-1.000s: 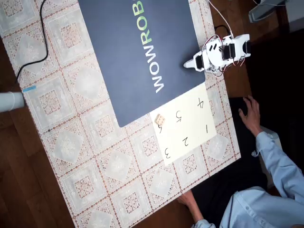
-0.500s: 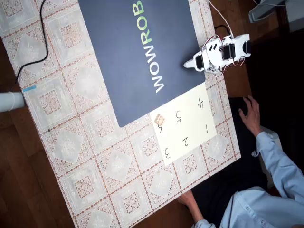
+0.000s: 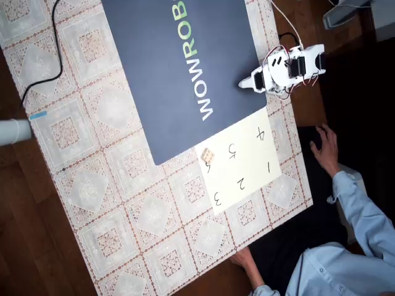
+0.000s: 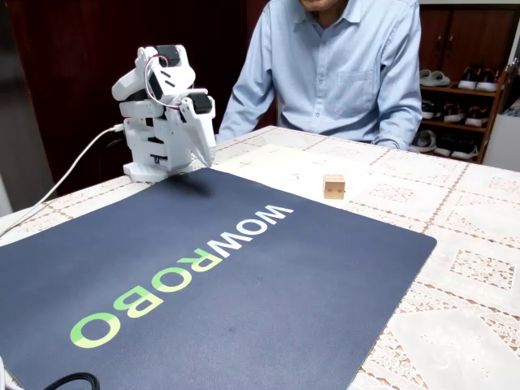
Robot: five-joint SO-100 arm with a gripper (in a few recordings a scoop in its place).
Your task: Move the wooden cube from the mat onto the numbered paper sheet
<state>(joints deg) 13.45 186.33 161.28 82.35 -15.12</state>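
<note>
The wooden cube (image 3: pixel 208 155) rests on the numbered paper sheet (image 3: pixel 247 161), at the sheet's corner just beside the mat (image 3: pixel 185 68) edge and close to a handwritten digit; in the fixed view it (image 4: pixel 333 186) sits flat and upright. By this placement the transfer appears complete.

The arm is folded near the mat's edge with the pincer (image 3: pixel 245 84) pointing down over the mat, well apart from the cube. Its fingers are pressed together.

Risk: the cube sits near the sheet's border, so a nudge from the person's hand (image 3: pixel 325 148), or a tug on the paper, could shift it off.

Against both earlier frames nothing has moved: cube, arm and hand hold the same positions.
</note>
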